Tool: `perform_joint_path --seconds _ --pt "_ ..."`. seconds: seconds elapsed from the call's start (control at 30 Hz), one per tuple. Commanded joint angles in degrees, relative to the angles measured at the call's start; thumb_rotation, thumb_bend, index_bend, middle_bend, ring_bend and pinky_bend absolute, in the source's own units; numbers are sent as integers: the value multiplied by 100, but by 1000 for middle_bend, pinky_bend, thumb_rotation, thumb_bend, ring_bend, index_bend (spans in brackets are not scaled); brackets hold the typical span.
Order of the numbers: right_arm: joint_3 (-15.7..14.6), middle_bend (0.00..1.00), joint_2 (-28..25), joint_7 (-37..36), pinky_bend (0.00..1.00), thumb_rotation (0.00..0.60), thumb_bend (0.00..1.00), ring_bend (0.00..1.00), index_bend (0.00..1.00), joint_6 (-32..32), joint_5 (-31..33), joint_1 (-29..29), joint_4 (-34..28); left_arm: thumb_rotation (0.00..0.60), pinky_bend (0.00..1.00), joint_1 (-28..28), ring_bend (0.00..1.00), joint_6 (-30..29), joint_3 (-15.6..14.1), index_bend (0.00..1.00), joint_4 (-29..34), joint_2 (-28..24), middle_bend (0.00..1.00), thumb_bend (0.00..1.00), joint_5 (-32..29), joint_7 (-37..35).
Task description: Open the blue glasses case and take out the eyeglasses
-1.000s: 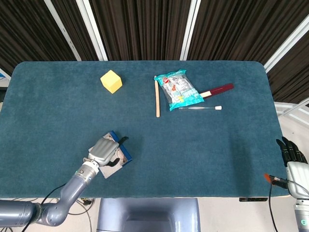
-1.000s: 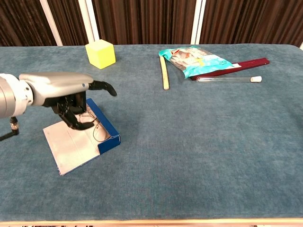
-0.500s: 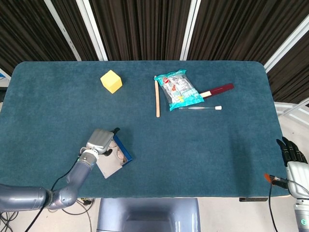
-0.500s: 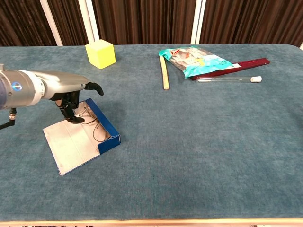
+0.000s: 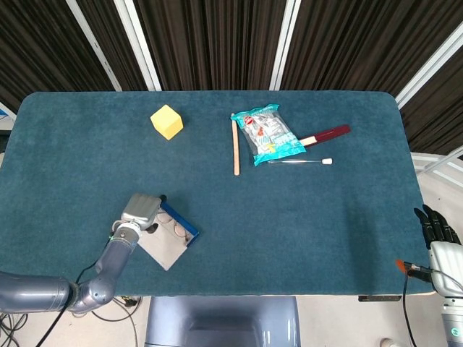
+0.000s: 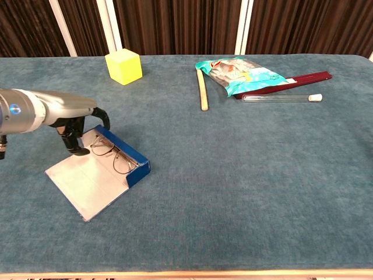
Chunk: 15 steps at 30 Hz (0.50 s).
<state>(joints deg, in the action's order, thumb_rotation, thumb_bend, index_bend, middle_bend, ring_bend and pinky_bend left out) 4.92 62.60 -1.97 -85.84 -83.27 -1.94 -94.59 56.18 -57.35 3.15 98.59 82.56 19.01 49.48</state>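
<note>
- Left hand (image 6: 70,119) hangs over the far-left end of the open blue glasses case (image 6: 99,172), near the table's (image 5: 304,217) front-left corner; its dark fingertips (image 6: 74,144) point down at the tray's left end. Whether they pinch anything, I cannot tell.
- Eyeglasses (image 6: 111,153) lie in the tray just right of those fingertips, long axis along the blue wall, which runs from far-left to near-right.
- Right hand (image 5: 436,225) waits off the right edge with fingers together, well apart, so the left is nearer.
- Compared with a second ago, the left hand has moved leftward and lower, the case has turned slightly, and the glasses show fully.
</note>
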Motion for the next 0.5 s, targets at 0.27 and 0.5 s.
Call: perform_joint_path --seconds 0.27,0.5 --pt "0 0 16 40 179 600 175 0 0 -12 -8 -1 -4 600 985 -320 953 -6 -372 280 267 -437 1000 312 201 -295" --pt "1 0 24 60 179 600 174 0 0 -22 -10 0 -11 600 987 -531 956 -42 -498 295 356 -599 1000 301 473 -586"
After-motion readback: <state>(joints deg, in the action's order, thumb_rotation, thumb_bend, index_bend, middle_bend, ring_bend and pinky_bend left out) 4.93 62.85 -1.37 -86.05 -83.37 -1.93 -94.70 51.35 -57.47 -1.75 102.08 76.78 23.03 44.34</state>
